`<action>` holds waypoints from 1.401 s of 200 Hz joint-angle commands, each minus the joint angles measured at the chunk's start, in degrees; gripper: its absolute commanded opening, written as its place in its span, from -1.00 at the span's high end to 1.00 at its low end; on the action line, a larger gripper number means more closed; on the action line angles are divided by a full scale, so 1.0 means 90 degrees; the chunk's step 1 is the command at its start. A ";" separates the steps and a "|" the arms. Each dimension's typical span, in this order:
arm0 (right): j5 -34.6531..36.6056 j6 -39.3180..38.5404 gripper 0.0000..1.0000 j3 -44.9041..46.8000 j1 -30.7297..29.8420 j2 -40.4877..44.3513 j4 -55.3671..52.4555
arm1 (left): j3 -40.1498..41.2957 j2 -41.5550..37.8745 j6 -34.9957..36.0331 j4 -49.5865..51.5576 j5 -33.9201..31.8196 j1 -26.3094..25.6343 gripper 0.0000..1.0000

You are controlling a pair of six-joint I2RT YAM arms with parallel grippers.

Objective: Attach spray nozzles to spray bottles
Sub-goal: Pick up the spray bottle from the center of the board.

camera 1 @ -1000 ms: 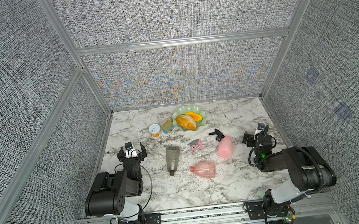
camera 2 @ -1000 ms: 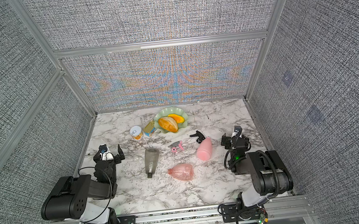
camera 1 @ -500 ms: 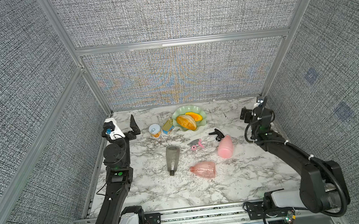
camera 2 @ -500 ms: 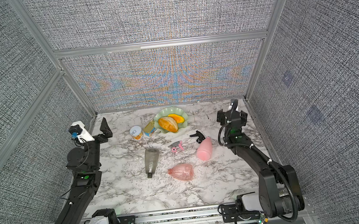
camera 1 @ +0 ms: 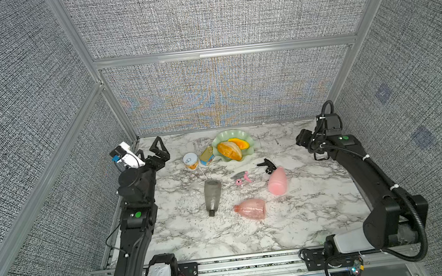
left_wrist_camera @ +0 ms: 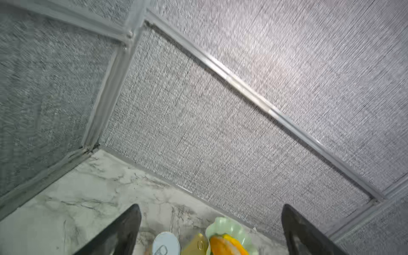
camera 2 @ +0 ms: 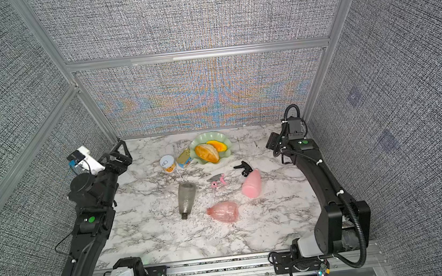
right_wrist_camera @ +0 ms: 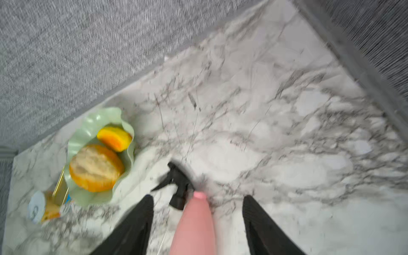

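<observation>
- Bottles lie on their sides in the middle of the marble table [camera 1: 224, 236], none with a nozzle on; the smoky grey bottle [camera 1: 212, 194] points its neck at the near edge; the clear pink bottle [camera 1: 251, 209] lies just beside that neck; the pastel pink bottle [camera 1: 277, 181] lies farther back.
- Nozzles: the black nozzle [camera 1: 267, 165] lies against the pastel pink bottle's neck; the grey-and-pink nozzle [camera 1: 241, 177] lies between it and the smoky grey bottle's base.
- Left gripper [left_wrist_camera: 210, 207] hangs raised at the back left; jaws spread wide, nothing between them.
- Right gripper [right_wrist_camera: 198, 197] hangs raised at the back right; jaws well apart, empty; the pastel pink bottle lies below, untouched.
- Writing: the round can [camera 1: 191, 161] and gold tin [camera 1: 206, 155] beside the green dish [camera 1: 246, 137] carry printed labels; none can be read.
</observation>
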State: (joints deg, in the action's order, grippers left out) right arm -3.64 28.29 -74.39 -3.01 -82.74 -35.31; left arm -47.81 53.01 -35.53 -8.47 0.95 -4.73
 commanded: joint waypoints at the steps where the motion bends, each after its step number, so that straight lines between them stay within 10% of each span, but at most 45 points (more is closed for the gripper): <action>1: -0.0858 0.0051 -0.54 -0.0056 -0.0029 -0.0072 -0.1250 | -0.0153 0.0481 -0.0097 0.0371 0.0986 0.0007 -0.82; 84: -0.2396 0.0142 -0.69 0.0430 -0.0287 -0.1168 -0.1448 | 0.0227 0.1311 -0.0854 -0.0673 0.3485 0.0025 -0.76; 280: -0.2463 0.0118 -0.64 0.0023 -0.0520 -0.3134 -0.1314 | 0.0563 0.1326 -0.1082 -0.0856 0.3679 0.0038 -0.80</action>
State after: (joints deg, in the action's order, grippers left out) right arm -26.15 28.64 -74.43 -7.49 -110.74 -47.48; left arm -42.68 64.79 -45.47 -15.03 33.61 -4.56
